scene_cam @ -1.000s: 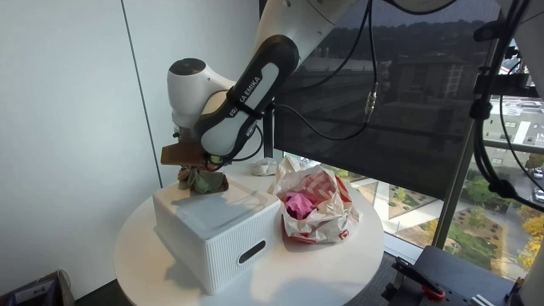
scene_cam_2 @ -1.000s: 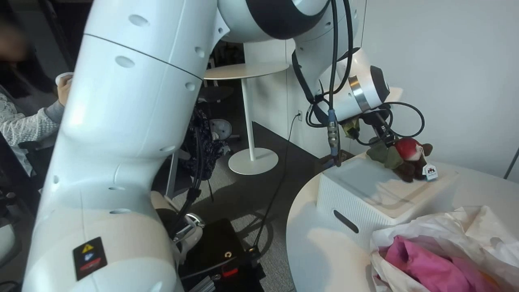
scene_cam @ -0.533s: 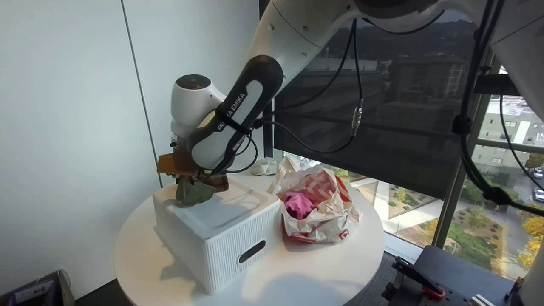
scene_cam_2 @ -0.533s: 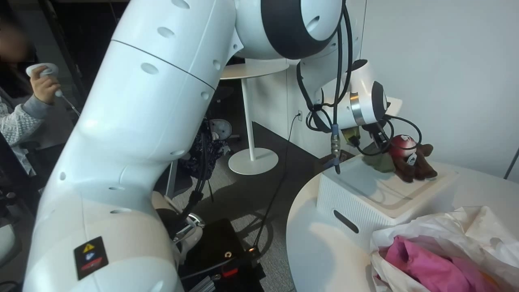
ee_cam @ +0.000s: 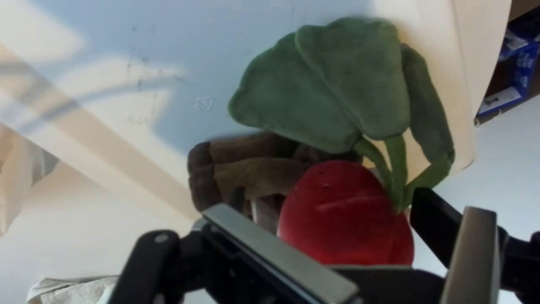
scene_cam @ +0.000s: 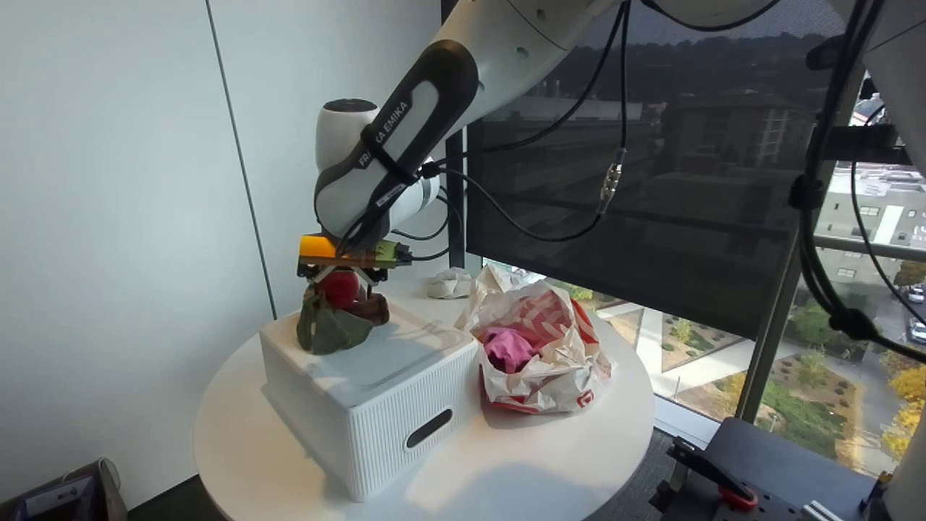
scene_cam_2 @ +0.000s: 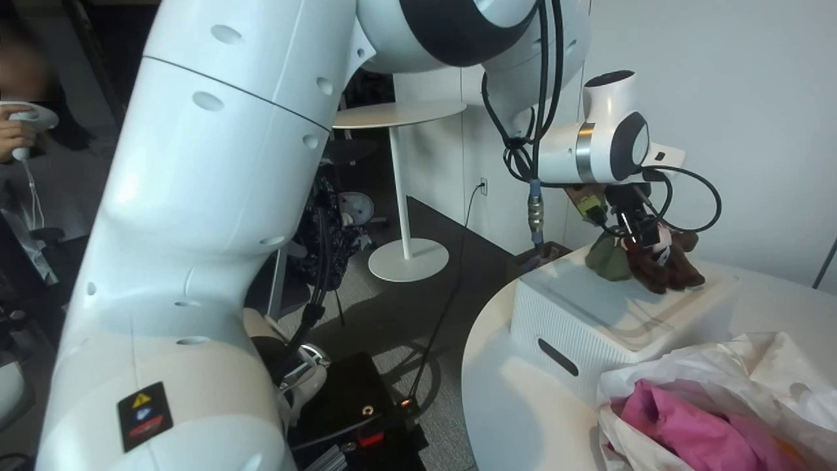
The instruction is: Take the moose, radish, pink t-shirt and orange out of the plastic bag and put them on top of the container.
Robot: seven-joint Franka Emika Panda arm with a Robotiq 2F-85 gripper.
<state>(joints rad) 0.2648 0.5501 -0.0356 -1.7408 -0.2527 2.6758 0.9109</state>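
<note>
A round white table (scene_cam: 506,452) carries a white container (scene_cam: 380,416) and an open plastic bag (scene_cam: 550,387), set side by side on its smooth top. The container, its ribbed side broken by a dark oblong slot, stands flat on the surface. The bag, crumpled and white with red markings, slumps just beside it; whether the two touch cannot be told. Behind the container in an exterior view, toward the table's far edge and near the bag, rests a small crumpled whitish bundle (scene_cam: 450,284), its material unclear. Warm light and soft shadow fall across the tabletop, and the curved rim shows in both exterior views.
</note>
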